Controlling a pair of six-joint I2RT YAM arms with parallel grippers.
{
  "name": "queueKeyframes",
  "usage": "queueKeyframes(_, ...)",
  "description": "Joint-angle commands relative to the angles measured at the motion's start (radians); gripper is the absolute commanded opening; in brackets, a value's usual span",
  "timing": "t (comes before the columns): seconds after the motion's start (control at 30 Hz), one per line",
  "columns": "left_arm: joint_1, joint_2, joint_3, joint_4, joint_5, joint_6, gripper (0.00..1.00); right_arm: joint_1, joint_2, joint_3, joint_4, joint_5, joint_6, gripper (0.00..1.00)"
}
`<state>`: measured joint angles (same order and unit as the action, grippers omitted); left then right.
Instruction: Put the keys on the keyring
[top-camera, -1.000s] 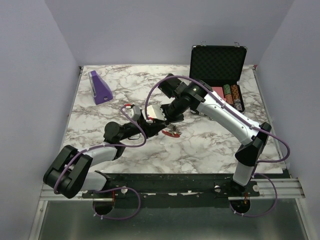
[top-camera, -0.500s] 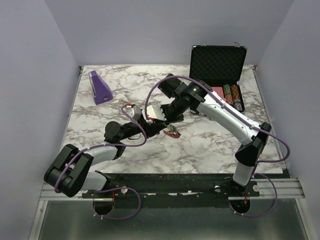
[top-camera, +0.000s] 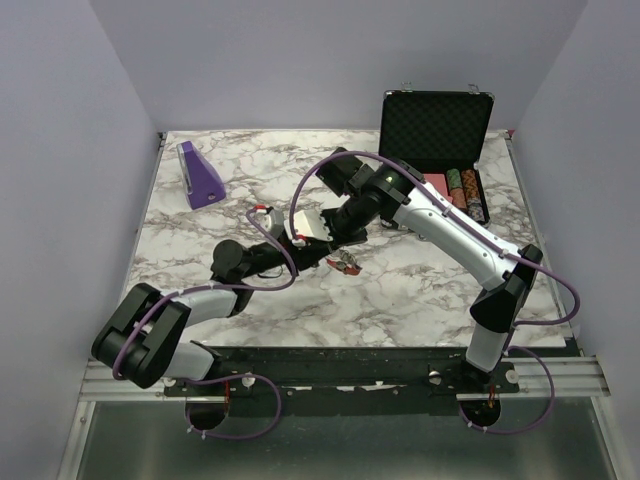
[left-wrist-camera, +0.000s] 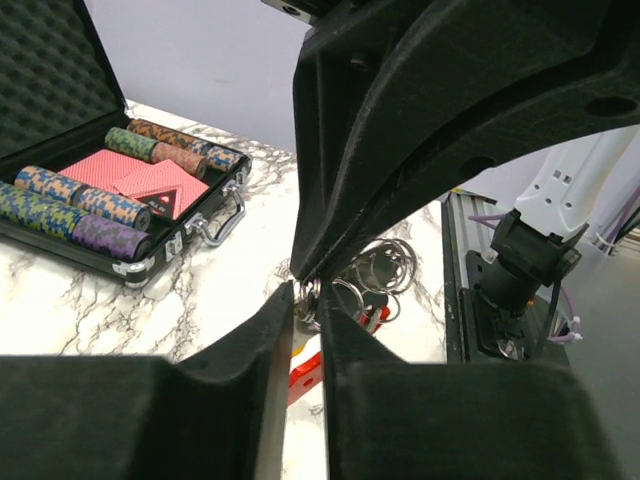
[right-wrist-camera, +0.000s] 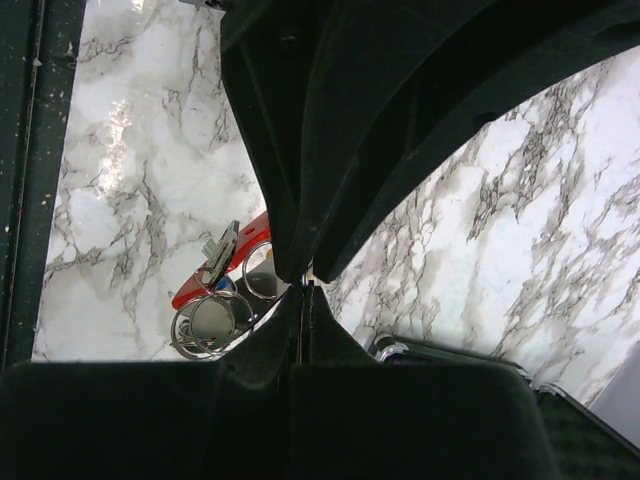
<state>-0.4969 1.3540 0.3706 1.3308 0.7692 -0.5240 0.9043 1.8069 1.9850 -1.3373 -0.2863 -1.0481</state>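
The left gripper (left-wrist-camera: 307, 295), jaws narrowly parted, and the right gripper (right-wrist-camera: 302, 290), clamped shut, are meeting at the red-crescent metal keyring (right-wrist-camera: 215, 310), partly hiding it in the air above the white marbled table (top-camera: 400, 300); grip unclear. An open black poker-chip case (top-camera: 437, 125) and a purple wedge (top-camera: 200, 175) are standing beyond the keyring.

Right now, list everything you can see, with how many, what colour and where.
table: one, white-grey marble
case: one, black, open, far right corner
poker chips: several rolls, mixed colours, inside the case
cards: count unclear, red, inside the case
wedge: one, purple, far left
keyring: one bunch, metal rings and red piece, above table centre
left gripper: one, black, fingers nearly together at the keyring
right gripper: one, black, shut, tips at the keyring
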Motion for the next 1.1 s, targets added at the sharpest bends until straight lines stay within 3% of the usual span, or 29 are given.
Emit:
queueKeyframes(0.0,0.003,0.013,0.027,0.263,0.045,0.001,0.14,0.01,0.012,0.017,-0.083,-0.036,0.0,0.02)
queueKeyframes(0.07,0.003,0.014,0.028,0.263,0.05,0.004,0.0,0.008,0.012,0.014,-0.083,-0.039,0.0,0.02)
queueKeyframes(0.27,0.004,-0.022,0.002,0.266,0.027,0.03,0.0,0.008,0.015,0.009,-0.083,-0.039,0.019,0.03)
queueKeyframes(0.33,0.004,-0.059,-0.025,0.266,0.001,0.059,0.0,0.008,0.017,0.011,-0.083,-0.042,0.031,0.2)
queueKeyframes(0.43,0.011,-0.104,-0.064,0.266,-0.007,0.084,0.0,0.002,0.017,0.024,-0.083,-0.059,0.045,0.36)
queueKeyframes(0.67,0.027,-0.154,-0.116,0.266,0.018,0.085,0.0,-0.054,0.022,0.123,-0.083,-0.158,0.077,0.55)
queueKeyframes(0.87,0.06,-0.222,-0.136,0.266,0.039,0.064,0.0,-0.183,0.035,0.163,-0.065,-0.426,0.143,0.56)
queueKeyframes(1.07,0.072,-0.349,-0.18,0.266,-0.01,0.025,0.0,-0.343,-0.026,-0.067,0.191,-0.827,0.351,0.54)
